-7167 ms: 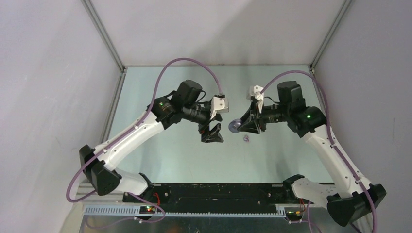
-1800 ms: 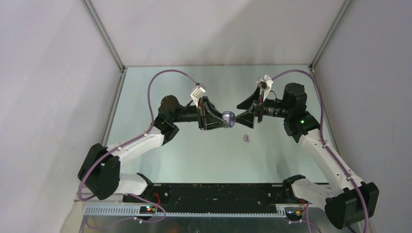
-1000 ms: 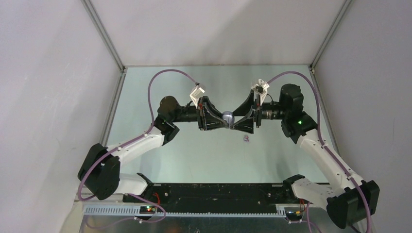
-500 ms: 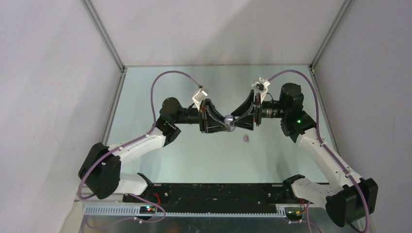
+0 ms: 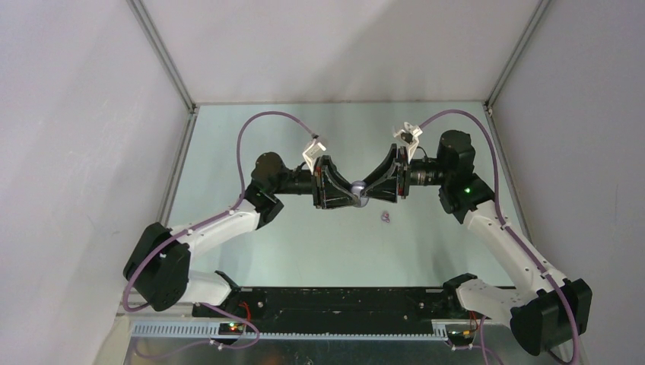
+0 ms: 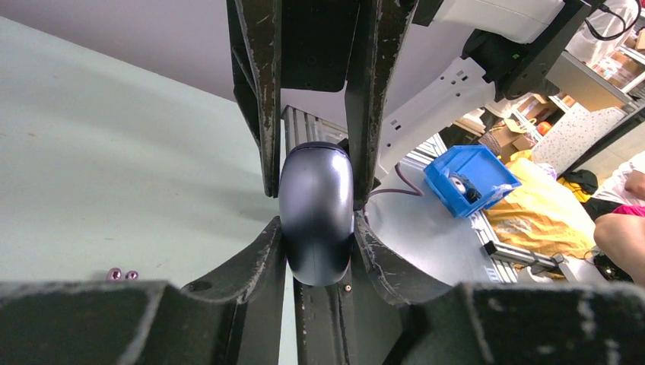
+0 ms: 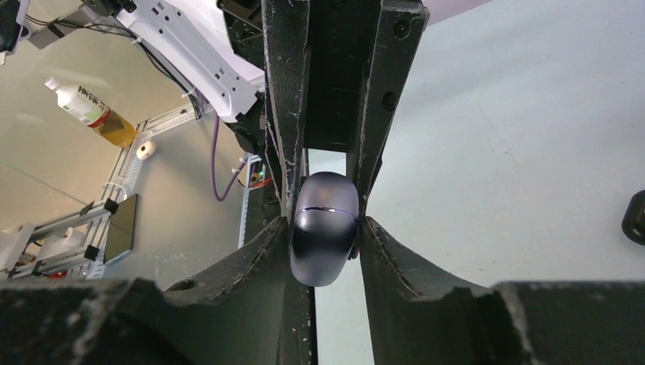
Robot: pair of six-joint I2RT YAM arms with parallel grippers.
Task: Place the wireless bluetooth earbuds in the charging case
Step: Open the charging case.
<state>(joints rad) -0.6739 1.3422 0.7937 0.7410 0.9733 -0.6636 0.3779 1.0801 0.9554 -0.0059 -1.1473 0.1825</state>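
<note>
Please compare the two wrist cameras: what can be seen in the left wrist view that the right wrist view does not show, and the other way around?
Only the left wrist view shows two tiny purplish buds lying on the table, and a blue bin beyond it.

Only the right wrist view shows the thin seam line across the case, a bottle off the table, and a dark round thing cut off at the right edge, which cannot be identified.

Both show the grey oval charging case clamped between the left gripper and the right gripper.
</note>
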